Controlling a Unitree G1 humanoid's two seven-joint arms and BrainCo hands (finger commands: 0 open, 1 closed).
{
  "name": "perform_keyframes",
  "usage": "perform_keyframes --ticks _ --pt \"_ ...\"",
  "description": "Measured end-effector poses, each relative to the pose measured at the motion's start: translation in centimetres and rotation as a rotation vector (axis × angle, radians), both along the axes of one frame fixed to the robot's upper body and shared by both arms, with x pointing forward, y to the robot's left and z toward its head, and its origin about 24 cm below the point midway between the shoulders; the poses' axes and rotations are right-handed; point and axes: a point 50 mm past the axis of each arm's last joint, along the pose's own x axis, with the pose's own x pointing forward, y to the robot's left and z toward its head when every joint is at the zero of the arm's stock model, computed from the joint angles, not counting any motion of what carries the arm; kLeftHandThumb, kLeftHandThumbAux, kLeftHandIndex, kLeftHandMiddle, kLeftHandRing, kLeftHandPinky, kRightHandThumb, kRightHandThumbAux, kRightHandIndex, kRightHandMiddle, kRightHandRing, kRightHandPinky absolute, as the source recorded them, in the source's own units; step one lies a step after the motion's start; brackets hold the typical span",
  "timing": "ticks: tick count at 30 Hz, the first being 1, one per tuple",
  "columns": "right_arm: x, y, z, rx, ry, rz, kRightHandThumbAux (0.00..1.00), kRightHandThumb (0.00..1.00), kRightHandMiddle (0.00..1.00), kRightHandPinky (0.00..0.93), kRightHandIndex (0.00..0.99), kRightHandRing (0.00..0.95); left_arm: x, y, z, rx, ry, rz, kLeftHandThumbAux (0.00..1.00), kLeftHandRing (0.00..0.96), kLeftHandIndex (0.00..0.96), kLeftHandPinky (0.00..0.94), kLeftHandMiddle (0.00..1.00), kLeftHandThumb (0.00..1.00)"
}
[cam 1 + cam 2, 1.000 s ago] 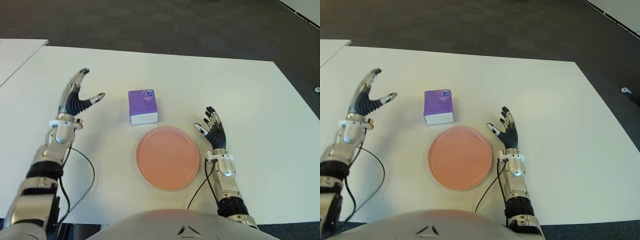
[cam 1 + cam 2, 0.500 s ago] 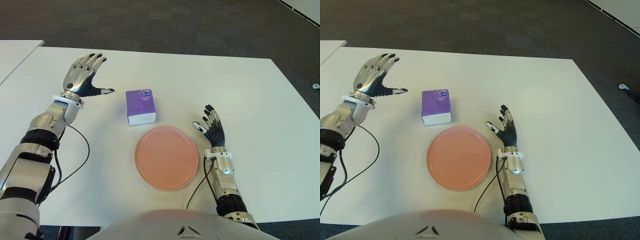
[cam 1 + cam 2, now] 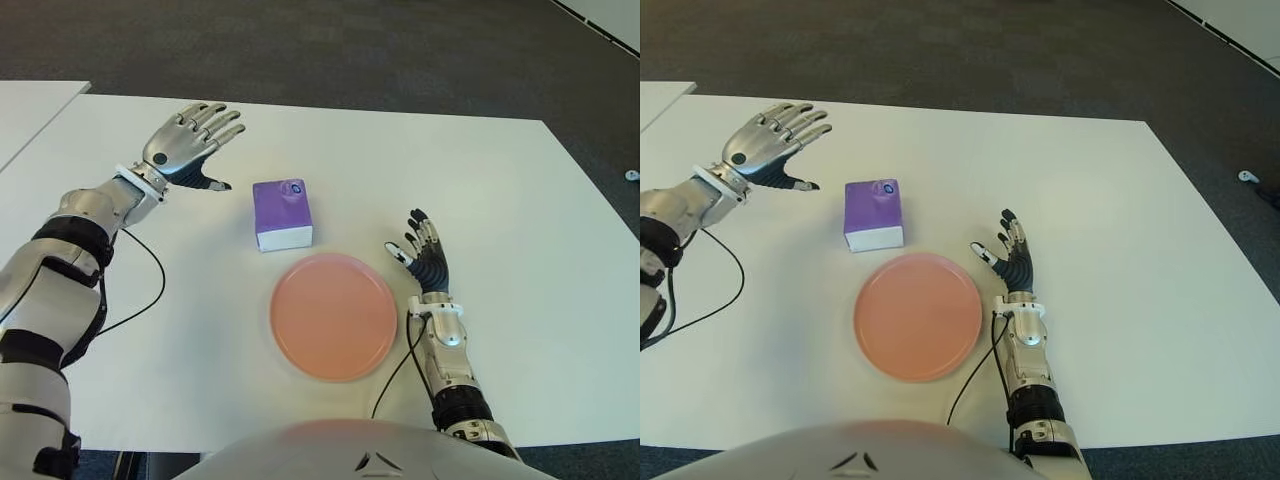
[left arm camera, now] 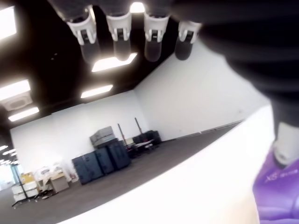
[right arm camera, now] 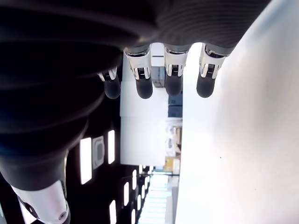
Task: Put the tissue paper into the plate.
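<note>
Purple boxy tissue paper pack (image 3: 284,213) sits on white worktop (image 3: 520,200) just behind round pink plate (image 3: 333,315), nearer left hand (image 3: 188,145), fingers spread & empty, w/ right hand (image 3: 424,262) also open beside plate's right.

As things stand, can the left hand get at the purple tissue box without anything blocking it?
Probably yes. The left hand hovers open just to the left of the purple tissue box, with only bare white table between them. The round pink plate lies nearer the robot, out of that path.
</note>
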Motion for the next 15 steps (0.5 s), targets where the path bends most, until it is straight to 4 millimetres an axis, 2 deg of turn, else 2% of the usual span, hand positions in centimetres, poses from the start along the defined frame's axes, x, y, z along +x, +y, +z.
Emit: perform_keyframes --ticks 8,15 --pt "0.2 0.2 0.1 0.003 -0.008 0.006 0.715 0.029 0.000 0.018 0.000 0.000 0.7 -1.7 -1.2 0.212 0.025 -0.069 0.524 0.000 0.000 0.000 0.000 0.103" --pt "0.3 0.2 0.1 0.006 -0.006 0.006 0.712 0.033 0.000 0.019 0.000 0.000 1.3 -3.4 -2.1 0.430 -0.012 -0.149 0.557 0.000 0.000 0.000 0.000 0.121"
